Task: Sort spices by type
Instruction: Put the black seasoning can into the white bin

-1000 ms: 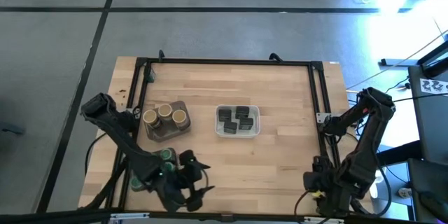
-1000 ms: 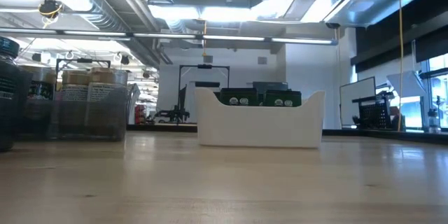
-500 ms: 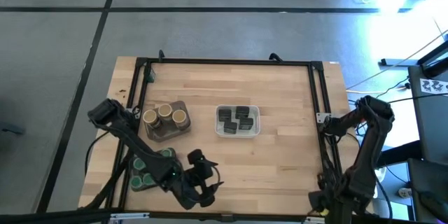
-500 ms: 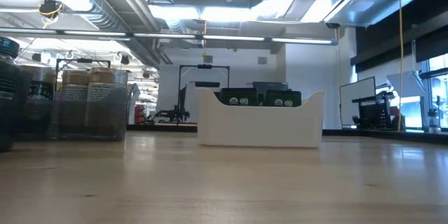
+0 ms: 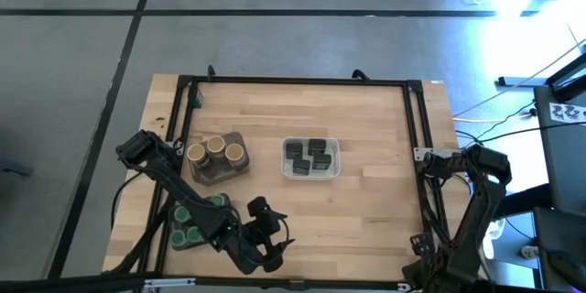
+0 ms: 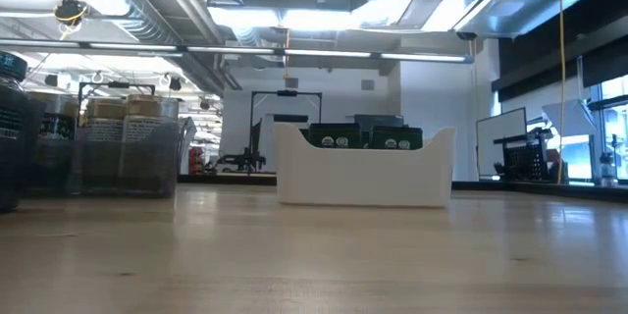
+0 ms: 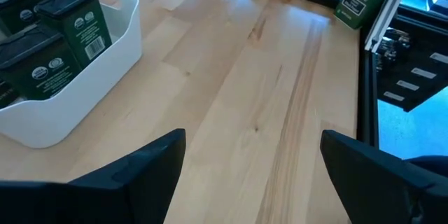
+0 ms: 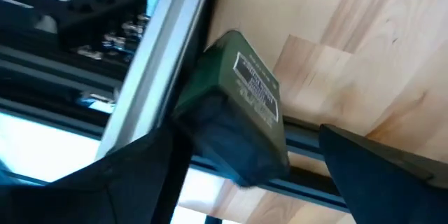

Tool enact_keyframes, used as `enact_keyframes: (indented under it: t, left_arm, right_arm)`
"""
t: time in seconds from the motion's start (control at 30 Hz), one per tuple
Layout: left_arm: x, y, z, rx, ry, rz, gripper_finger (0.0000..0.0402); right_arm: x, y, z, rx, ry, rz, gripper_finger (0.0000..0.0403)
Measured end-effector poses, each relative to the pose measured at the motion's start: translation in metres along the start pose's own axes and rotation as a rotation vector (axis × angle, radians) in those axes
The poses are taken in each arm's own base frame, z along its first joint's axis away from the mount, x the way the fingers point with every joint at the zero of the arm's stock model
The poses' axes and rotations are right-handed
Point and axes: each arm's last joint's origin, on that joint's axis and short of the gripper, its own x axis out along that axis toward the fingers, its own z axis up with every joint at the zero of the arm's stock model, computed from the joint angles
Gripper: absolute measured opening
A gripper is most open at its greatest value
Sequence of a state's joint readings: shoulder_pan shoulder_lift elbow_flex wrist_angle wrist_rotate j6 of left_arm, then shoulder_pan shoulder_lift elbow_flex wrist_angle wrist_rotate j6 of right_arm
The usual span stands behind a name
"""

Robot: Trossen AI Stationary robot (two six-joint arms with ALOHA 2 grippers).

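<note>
Evidently down to one stray: with the tan-topped jars (image 5: 217,152) and green-lidded jars (image 5: 189,223) on dark trays at left and the dark tins (image 5: 309,157) in the white tray (image 5: 287,172) mid-frame, best to bring the right gripper (image 8: 245,140), lower right in the high view, wide open and empty, squarely over the stray tin (image 8: 238,105), clear of the rail (image 8: 161,56). Likewise spread and holding nothing at bottom centre, the left gripper (image 5: 267,242). Caught only by the wrist views, that tin against the rail; hard to find from above, absent from the low view

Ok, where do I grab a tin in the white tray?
Take the tin by its dark capped top, coming straight down. It stands upright, the tray wall covers its lower body and other tins crowd it, so a side approach looks blocked.
</note>
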State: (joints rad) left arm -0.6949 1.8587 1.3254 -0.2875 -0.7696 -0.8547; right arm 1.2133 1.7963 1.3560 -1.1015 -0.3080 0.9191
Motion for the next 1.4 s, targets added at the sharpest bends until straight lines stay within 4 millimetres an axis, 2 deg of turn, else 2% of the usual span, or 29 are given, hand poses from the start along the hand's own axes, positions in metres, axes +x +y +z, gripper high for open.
enact_keyframes:
  t: [0.27, 0.37, 0.5, 0.7, 0.83, 0.97, 1.13, 1.4]
  left_arm:
    - [0.0, 0.0, 0.0, 0.024, -0.001, 0.001, 0.0327]
    - [0.001, 0.0, 0.0, 0.026, -0.001, 0.001, 0.0327]
    - [0.001, 0.0, 0.001, 0.026, -0.002, 0.001, 0.0327]
    - [0.001, 0.001, 0.001, 0.015, -0.002, 0.002, 0.0327]
    - [0.004, 0.003, 0.004, 0.015, -0.004, 0.013, 0.0327]
    - [-0.001, 0.006, 0.009, 0.055, -0.001, 0.015, 0.0327]
    - [-0.024, 0.011, 0.021, 0.114, 0.002, 0.004, 0.0327]
    - [-0.075, 0.025, 0.032, 0.331, 0.059, -0.021, 0.0327]
  right_arm:
    - [0.025, -0.001, 0.01, 0.003, 0.066, -0.082, 0.0357]
    - [0.03, -0.001, 0.013, 0.006, 0.068, -0.099, 0.0342]
    - [0.032, -0.002, 0.015, 0.008, 0.023, -0.141, 0.0275]
    - [0.031, -0.004, 0.015, 0.079, -0.007, -0.168, 0.0118]
    - [0.029, -0.006, 0.018, 0.092, -0.012, -0.174, 0.0117]
    - [0.01, -0.012, 0.033, 0.12, -0.075, -0.199, 0.0117]
    - [-0.035, -0.03, 0.055, 0.145, -0.185, -0.323, 0.0117]
    - [-0.104, -0.087, 0.094, 0.176, -0.315, -0.485, 0.0117]
